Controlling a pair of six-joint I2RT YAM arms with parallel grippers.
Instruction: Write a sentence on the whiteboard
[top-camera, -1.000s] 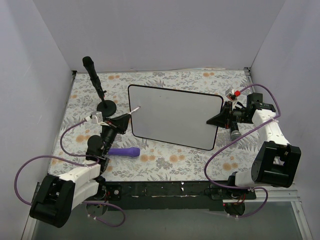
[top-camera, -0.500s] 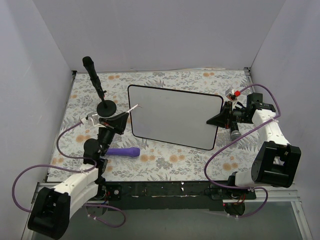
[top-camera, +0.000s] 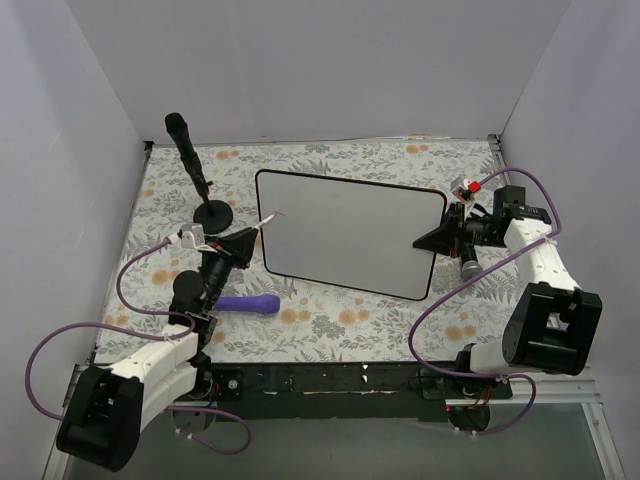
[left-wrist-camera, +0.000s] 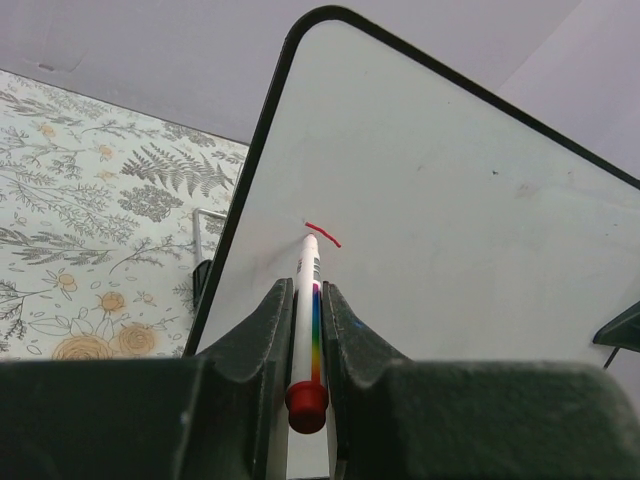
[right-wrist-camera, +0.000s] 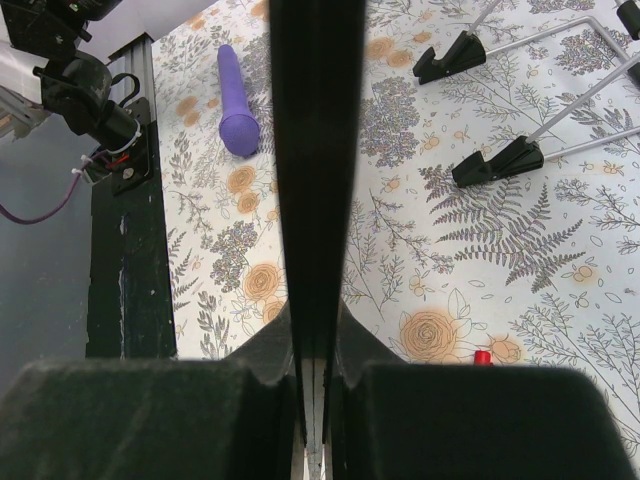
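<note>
Plainly a left-side job: left hand (top-camera: 250, 238) clamped shut on the white marker (left-wrist-camera: 308, 310), red end back between the fingers, tip forward and seemingly touching the whiteboard (top-camera: 350, 235) close to its left edge, toward the upper corner. Long axis of the marker pointing straight away from the hand and up the glossy face, roughly parallel to the black frame beside it. Of the sentence (left-wrist-camera: 324, 234), only one short red stroke visible, just past the tip; everywhere else on the face, blank white. Board propped at a tilt in the middle of the floral table (top-camera: 350, 310), long side running left to right, hence all the writing room lying rightward from the tip, toward the other arm. Right hand (top-camera: 440, 238) closed on the board's right edge, frame pinched between its fingers, probably as a brace against the pen's push. By the look of it, barely begun: next strokes to run rightward along the top line, with light, even pressure to avoid lifting the tip or shoving the board out of that brace.
</note>
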